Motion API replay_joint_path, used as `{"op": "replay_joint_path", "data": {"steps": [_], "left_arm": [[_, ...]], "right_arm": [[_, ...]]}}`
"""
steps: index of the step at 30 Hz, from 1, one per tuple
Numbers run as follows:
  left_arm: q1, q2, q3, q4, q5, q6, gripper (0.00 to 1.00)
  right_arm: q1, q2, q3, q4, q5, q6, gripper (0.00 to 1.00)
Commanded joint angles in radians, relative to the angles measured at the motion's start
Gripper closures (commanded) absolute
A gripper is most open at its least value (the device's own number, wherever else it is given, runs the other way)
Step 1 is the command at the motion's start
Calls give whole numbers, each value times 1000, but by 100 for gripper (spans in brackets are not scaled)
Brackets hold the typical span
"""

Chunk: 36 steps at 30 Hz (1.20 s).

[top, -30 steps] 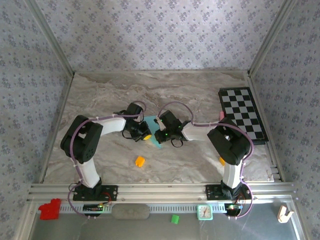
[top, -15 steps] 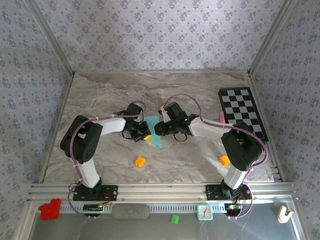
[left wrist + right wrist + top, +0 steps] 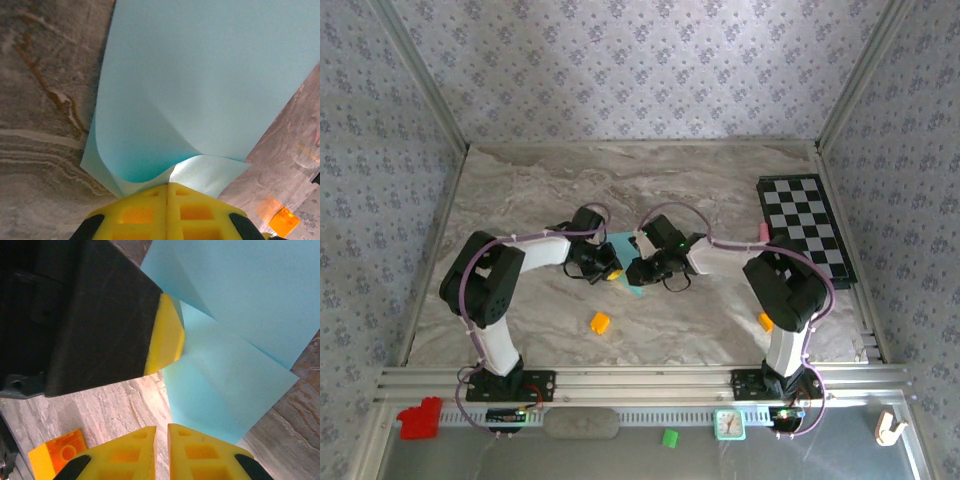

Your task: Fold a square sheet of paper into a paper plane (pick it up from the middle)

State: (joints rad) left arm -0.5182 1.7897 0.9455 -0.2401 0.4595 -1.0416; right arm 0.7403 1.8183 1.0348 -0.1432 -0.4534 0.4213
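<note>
In the top view, the square sheet of paper (image 3: 624, 244) is lying on the desk (image 3: 520, 190) at the middle of the frame, mostly hidden under both wrists. The left pincer (image 3: 612, 272) and the right pincer (image 3: 634, 278) are meeting nose to nose over it, probably so that one can pin the sheet while the other works a fold.

In the left wrist view, the sheet is spreading across the upper and right part of the frame. Its near corner is curling up off the desk into the left pincer, whose yellow fingers are pressing together on that lifted corner at the bottom centre.

In the right wrist view, the sheet is filling the upper right, with a folded layer showing beneath it. The right pincer at the bottom edge is almost closed, only a thin slit showing, with nothing visibly between its fingers. An orange cube (image 3: 55, 457) is sitting at the lower left.
</note>
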Motion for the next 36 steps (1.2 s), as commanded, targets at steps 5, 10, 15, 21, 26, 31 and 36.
{"op": "replay_joint_path", "data": {"steps": [5,10,15,21,26,31,36], "left_arm": [[0,23,-27,-50,-65,-15,92],[0,20,-27,-50,-64,-18,92],[0,14,-24,-52,-64,-20,92],[8,-24,-3,-42,-47,-4,91],[8,-72,5,-4,-17,24,88],[8,-93,-34,42,4,41,88],[-7,-81,-54,96,40,56,88]], "right_arm": [[10,44,27,-32,-44,-27,88],[12,56,31,-46,-38,-34,88],[13,68,39,-68,-13,-45,88],[13,79,49,-94,10,-58,89],[17,93,60,-122,32,-61,91],[17,101,66,-135,42,-59,92],[18,106,73,-143,44,-59,92]]}}
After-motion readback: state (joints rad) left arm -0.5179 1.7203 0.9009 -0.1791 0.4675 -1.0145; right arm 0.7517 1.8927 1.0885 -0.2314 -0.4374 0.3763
